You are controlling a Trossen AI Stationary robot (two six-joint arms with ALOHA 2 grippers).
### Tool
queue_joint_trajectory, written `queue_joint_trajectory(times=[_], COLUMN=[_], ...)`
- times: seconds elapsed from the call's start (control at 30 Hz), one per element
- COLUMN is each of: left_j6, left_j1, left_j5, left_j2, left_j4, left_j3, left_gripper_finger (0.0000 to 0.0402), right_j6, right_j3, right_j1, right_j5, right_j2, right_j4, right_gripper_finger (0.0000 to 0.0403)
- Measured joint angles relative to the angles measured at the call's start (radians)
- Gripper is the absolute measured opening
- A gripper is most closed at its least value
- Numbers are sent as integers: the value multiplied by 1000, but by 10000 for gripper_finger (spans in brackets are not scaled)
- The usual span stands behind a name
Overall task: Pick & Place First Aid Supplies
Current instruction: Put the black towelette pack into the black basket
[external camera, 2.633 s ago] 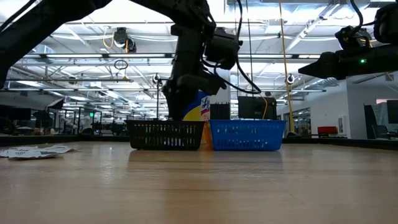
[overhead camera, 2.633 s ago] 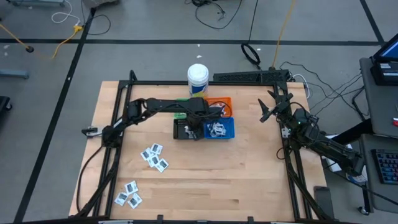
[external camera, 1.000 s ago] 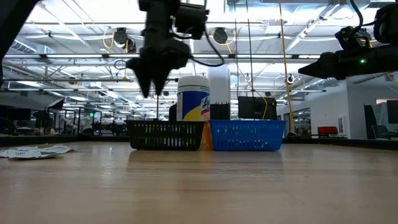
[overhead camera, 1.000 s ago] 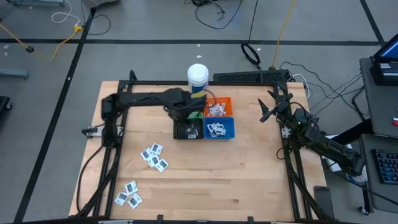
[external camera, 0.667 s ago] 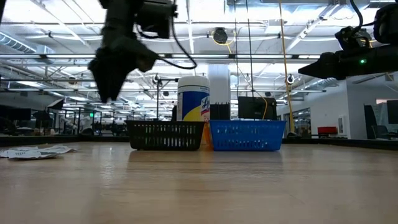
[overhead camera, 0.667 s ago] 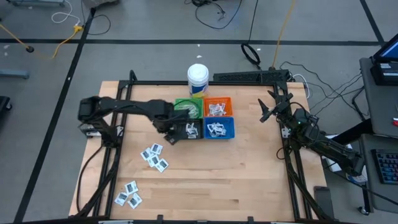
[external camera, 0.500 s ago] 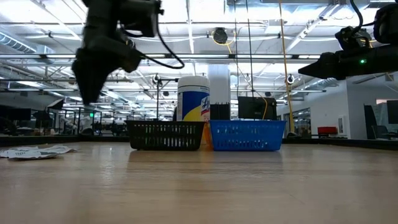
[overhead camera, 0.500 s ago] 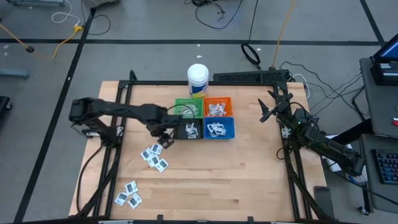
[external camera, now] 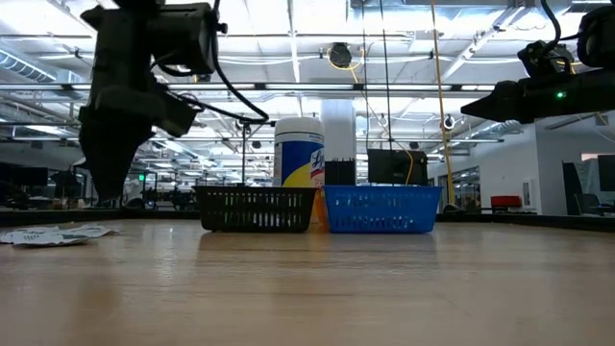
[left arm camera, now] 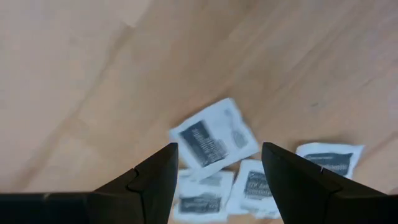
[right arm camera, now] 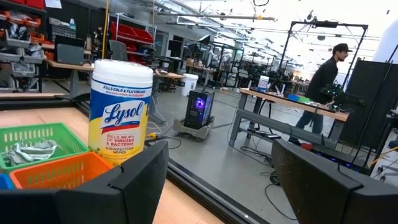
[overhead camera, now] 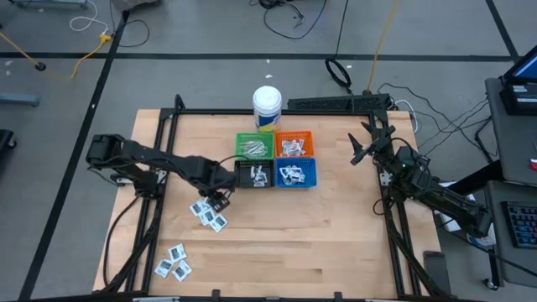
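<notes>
Sorting looks partly done: sachets already lie in my green bin (overhead camera: 252,146), orange bin (overhead camera: 293,145), black bin (overhead camera: 254,174) and blue bin (overhead camera: 295,174) near the table's (overhead camera: 336,243) far edge. Two clusters of white sachets (overhead camera: 208,211) remain, one mid-table, one (overhead camera: 173,262) toward the near-left corner. My left gripper (overhead camera: 220,199) hangs over the mid-table cluster, fingers spread and empty. My right gripper (overhead camera: 362,144) waits by the right edge, fingers spread.

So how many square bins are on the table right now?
4, set in a two-by-two block in front of the white tub: green bin and orange bin behind, black bin and blue bin in front. None seems hidden.
</notes>
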Motion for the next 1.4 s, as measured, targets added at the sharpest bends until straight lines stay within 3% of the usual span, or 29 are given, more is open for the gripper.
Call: queue_joint_trajectory(times=[0.23, 0.5, 0.63, 0.93, 1.17, 1.4], left_j6=[-38, -36, -12, 8, 68, 142], left_j1=[-43, -68, -75, -69, -30, 28], left_j5=[-8, -10, -12, -4, 87, 86], left_j2=[0, -4, -4, -2, -75, -194], left_j4=[160, 218, 217, 225, 133, -55], left_j3=[-110, -192, -200, -203, -190, -102], left_gripper_finger=[237, 233, 193, 19, 19, 18], right_j6=[0, 0, 0, 0, 0, 0], right_j3=[0, 0, 0, 0, 0, 0], right_j1=[0, 0, 0, 0, 0, 0], right_j5=[0, 0, 0, 0, 0, 0], right_j2=[0, 0, 0, 0, 0, 0], right_j4=[0, 0, 0, 0, 0, 0], right_gripper_finger=[279, 279, 279, 279, 279, 279])
